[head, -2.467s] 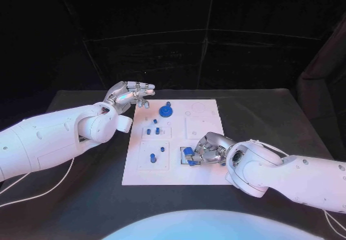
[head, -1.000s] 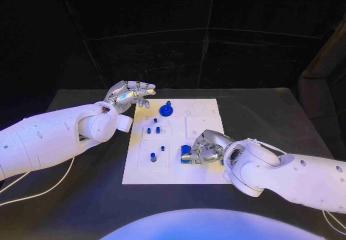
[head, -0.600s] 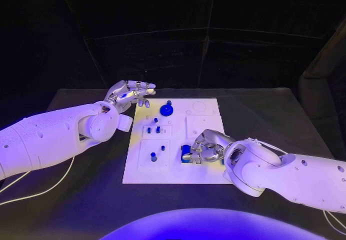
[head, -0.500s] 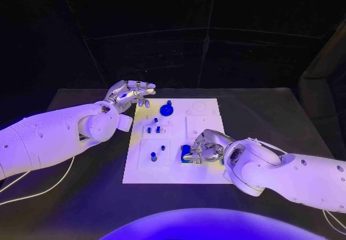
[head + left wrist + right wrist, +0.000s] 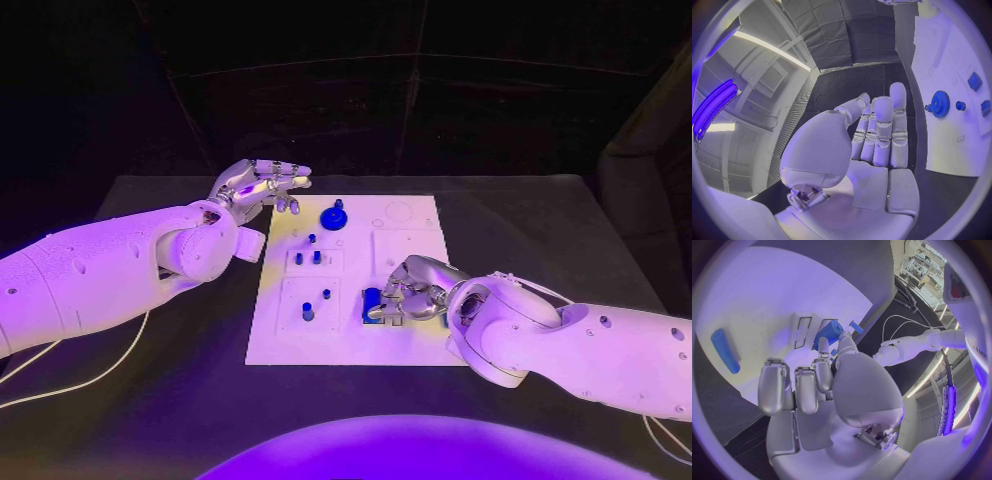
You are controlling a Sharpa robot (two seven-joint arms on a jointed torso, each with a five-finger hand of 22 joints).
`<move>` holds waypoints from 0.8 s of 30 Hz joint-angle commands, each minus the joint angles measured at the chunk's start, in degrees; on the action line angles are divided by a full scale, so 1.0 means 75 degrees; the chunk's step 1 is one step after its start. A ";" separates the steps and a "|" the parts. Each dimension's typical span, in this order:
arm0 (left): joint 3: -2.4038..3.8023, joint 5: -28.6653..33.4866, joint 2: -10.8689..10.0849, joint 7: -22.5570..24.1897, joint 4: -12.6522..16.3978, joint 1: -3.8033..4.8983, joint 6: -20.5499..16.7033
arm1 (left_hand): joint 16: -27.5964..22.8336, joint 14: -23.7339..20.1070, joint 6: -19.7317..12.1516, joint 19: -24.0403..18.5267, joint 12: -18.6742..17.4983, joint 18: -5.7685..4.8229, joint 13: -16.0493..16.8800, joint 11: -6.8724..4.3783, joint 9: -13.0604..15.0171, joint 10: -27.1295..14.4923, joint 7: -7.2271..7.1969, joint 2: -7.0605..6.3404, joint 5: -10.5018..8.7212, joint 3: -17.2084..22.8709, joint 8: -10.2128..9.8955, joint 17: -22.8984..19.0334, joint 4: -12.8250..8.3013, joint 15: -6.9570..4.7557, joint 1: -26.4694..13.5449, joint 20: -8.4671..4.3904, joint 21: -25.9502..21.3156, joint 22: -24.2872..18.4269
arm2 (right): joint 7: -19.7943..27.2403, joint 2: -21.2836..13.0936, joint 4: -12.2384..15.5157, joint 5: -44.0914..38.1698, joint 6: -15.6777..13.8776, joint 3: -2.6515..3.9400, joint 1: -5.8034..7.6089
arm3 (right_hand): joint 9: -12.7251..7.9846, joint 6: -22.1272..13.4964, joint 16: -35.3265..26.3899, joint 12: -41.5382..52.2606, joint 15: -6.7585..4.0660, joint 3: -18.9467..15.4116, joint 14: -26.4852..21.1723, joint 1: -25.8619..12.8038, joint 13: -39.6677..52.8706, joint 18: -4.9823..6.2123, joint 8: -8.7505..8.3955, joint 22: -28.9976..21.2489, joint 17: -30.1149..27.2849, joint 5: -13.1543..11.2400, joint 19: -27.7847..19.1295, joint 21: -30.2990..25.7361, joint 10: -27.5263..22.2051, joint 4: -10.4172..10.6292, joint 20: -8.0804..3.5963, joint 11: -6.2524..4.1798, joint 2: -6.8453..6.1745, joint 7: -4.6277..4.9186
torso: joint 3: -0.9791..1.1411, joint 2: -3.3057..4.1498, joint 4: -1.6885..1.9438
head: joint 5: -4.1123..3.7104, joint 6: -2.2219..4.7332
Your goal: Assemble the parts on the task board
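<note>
The white task board (image 5: 410,222) lies in the middle of the table. My right hand (image 5: 411,292) is over its near right part, and its fingers pinch a blue cylindrical part (image 5: 372,300) that stands upright at a board slot; the right wrist view shows this part (image 5: 827,333) at the fingertips. A blue bar (image 5: 724,351) lies flat on the board beside that hand. My left hand (image 5: 263,185) hovers at the board's far left corner, fingers apart, palm (image 5: 873,175) bare. A blue gear (image 5: 335,217) stands close to the right of it.
Several small blue pegs stand in the board's left column: a pair (image 5: 307,258), one behind them (image 5: 310,239), and two nearer (image 5: 326,294) (image 5: 307,313). The gear (image 5: 941,104) also shows in the left wrist view. Black table (image 5: 548,240) surrounds the board.
My right hand has shifted slightly left and away from me with the blue part in its fingers. The left hand has stayed where it was.
</note>
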 commanded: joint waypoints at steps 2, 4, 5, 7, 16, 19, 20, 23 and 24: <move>0.0005 0.0017 -0.0007 0.0016 0.0009 0.0012 0.0087 | -0.0044 -0.0044 -0.0043 -0.0048 0.0019 0.0051 0.0008 -0.0005 0.0006 -0.0052 0.0017 0.0002 0.0025 0.0002 0.0023 -0.0003 -0.0059 -0.0010 0.0025 0.0026 -0.0026 -0.0008 | 0.0051 -0.0044 -0.0002 0.0033 0.0319 -0.0021 -0.0013 | -0.0010 0.0051 0.0055 -0.0045 -0.0051 -0.0019 0.0540 0.0312 -0.0035 -0.0047 0.0041 0.0016 0.0666 -0.0052 0.0018 0.0050 0.0045 -0.0045 -0.0040 -0.0049 0.0259 -0.0014 | 0.0009 0.0001 -0.0016 | -0.0002 -0.0002; 0.0004 0.0017 -0.0011 0.0013 0.0009 0.0012 0.0086 | -0.0044 -0.0044 -0.0043 -0.0048 0.0019 0.0051 0.0008 -0.0005 0.0006 -0.0052 0.0017 0.0002 0.0025 0.0002 0.0023 -0.0003 -0.0059 -0.0010 0.0025 0.0026 -0.0026 -0.0008 | 0.0079 -0.0067 0.0013 0.0048 0.0372 -0.0021 -0.0013 | -0.0011 0.0049 0.0060 -0.0043 -0.0050 -0.0033 0.0542 0.0308 -0.0032 -0.0050 0.0037 0.0027 0.0678 -0.0060 0.0022 0.0055 0.0048 -0.0054 -0.0040 -0.0047 0.0243 -0.0011 | 0.0009 0.0001 -0.0019 | -0.0001 -0.0006; 0.0004 0.0017 -0.0014 0.0011 0.0010 0.0012 0.0086 | -0.0044 -0.0045 -0.0045 -0.0048 0.0021 0.0051 0.0008 -0.0004 0.0006 -0.0055 0.0018 0.0006 0.0025 0.0003 0.0026 -0.0006 -0.0058 -0.0010 0.0024 0.0027 -0.0026 -0.0008 | 0.0092 -0.0081 0.0019 0.0054 0.0402 -0.0021 -0.0013 | -0.0012 0.0049 0.0061 -0.0043 -0.0049 -0.0040 0.0542 0.0305 -0.0031 -0.0051 0.0036 0.0031 0.0679 -0.0065 0.0023 0.0057 0.0048 -0.0057 -0.0040 -0.0046 0.0235 -0.0009 | 0.0009 0.0000 -0.0018 | -0.0001 -0.0008; 0.0004 0.0017 -0.0018 0.0010 0.0011 0.0012 0.0087 | -0.0044 -0.0046 -0.0047 -0.0048 0.0025 0.0051 0.0008 -0.0003 0.0006 -0.0058 0.0018 0.0011 0.0025 0.0004 0.0029 -0.0009 -0.0058 -0.0009 0.0022 0.0027 -0.0026 -0.0008 | 0.0111 -0.0104 0.0028 0.0061 0.0445 -0.0021 -0.0013 | -0.0013 0.0049 0.0062 -0.0046 -0.0047 -0.0057 0.0542 0.0298 -0.0031 -0.0052 0.0033 0.0036 0.0682 -0.0077 0.0024 0.0059 0.0049 -0.0064 -0.0039 -0.0043 0.0218 -0.0006 | 0.0006 -0.0002 -0.0015 | -0.0006 -0.0006; 0.0002 0.0017 -0.0036 0.0009 0.0016 0.0012 0.0089 | -0.0044 -0.0046 -0.0047 -0.0048 0.0025 0.0051 0.0008 -0.0003 0.0006 -0.0058 0.0018 0.0011 0.0025 0.0004 0.0029 -0.0009 -0.0058 -0.0009 0.0022 0.0027 -0.0026 -0.0008 | 0.0170 -0.0203 0.0040 0.0073 0.0556 -0.0022 -0.0013 | -0.0015 0.0055 0.0072 -0.0060 -0.0042 -0.0098 0.0545 0.0294 -0.0037 -0.0057 0.0028 0.0058 0.0704 -0.0121 0.0030 0.0069 0.0046 -0.0096 -0.0036 -0.0038 0.0172 -0.0003 | 0.0003 -0.0002 -0.0008 | -0.0019 -0.0019; 0.0002 0.0017 -0.0041 0.0012 0.0017 0.0012 0.0089 | -0.0048 -0.0051 -0.0050 -0.0048 0.0028 0.0051 0.0007 -0.0004 0.0006 -0.0062 0.0018 0.0011 0.0025 0.0006 0.0032 -0.0021 -0.0062 -0.0009 0.0025 0.0027 -0.0026 -0.0008 | 0.0184 -0.0216 0.0031 0.0074 0.0553 -0.0022 -0.0013 | -0.0015 0.0057 0.0074 -0.0057 -0.0042 -0.0101 0.0546 0.0298 -0.0033 -0.0058 0.0028 0.0065 0.0709 -0.0131 0.0032 0.0072 0.0048 -0.0103 -0.0035 -0.0039 0.0170 -0.0003 | 0.0004 -0.0002 -0.0010 | -0.0020 -0.0016; 0.0002 0.0017 -0.0042 0.0012 0.0017 0.0012 0.0089 | -0.0048 -0.0051 -0.0050 -0.0048 0.0028 0.0051 0.0007 -0.0004 0.0006 -0.0062 0.0018 0.0011 0.0025 0.0006 0.0032 -0.0021 -0.0062 -0.0009 0.0025 0.0027 -0.0026 -0.0008 | 0.0190 -0.0216 0.0027 0.0074 0.0544 -0.0022 -0.0013 | -0.0015 0.0058 0.0075 -0.0056 -0.0041 -0.0102 0.0547 0.0300 -0.0031 -0.0059 0.0027 0.0068 0.0711 -0.0135 0.0033 0.0073 0.0049 -0.0105 -0.0035 -0.0039 0.0170 -0.0003 | 0.0004 -0.0002 -0.0010 | -0.0020 -0.0016; 0.0001 0.0017 -0.0044 0.0015 0.0017 0.0012 0.0090 | -0.0048 -0.0051 -0.0050 -0.0048 0.0028 0.0051 0.0007 -0.0004 0.0006 -0.0062 0.0018 0.0011 0.0025 0.0006 0.0032 -0.0021 -0.0062 -0.0009 0.0025 0.0027 -0.0026 -0.0008 | 0.0231 -0.0213 0.0021 0.0074 0.0494 -0.0022 -0.0013 | -0.0015 0.0060 0.0077 -0.0056 -0.0041 -0.0102 0.0547 0.0301 -0.0031 -0.0058 0.0028 0.0064 0.0715 -0.0140 0.0031 0.0071 0.0050 -0.0107 -0.0035 -0.0039 0.0173 -0.0003 | 0.0003 0.0000 -0.0011 | -0.0026 -0.0011; 0.0001 0.0017 -0.0045 0.0015 0.0019 0.0012 0.0090 | -0.0048 -0.0051 -0.0050 -0.0048 0.0028 0.0051 0.0007 -0.0004 0.0006 -0.0062 0.0018 0.0011 0.0025 0.0006 0.0032 -0.0021 -0.0062 -0.0009 0.0025 0.0027 -0.0026 -0.0008 | 0.0273 -0.0216 0.0024 0.0074 0.0459 -0.0023 -0.0013 | -0.0016 0.0061 0.0076 -0.0059 -0.0039 -0.0119 0.0547 0.0280 -0.0032 -0.0058 0.0025 0.0064 0.0713 -0.0153 0.0030 0.0071 0.0049 -0.0101 -0.0034 -0.0035 0.0166 0.0002 | 0.0002 0.0000 -0.0012 | -0.0025 -0.0010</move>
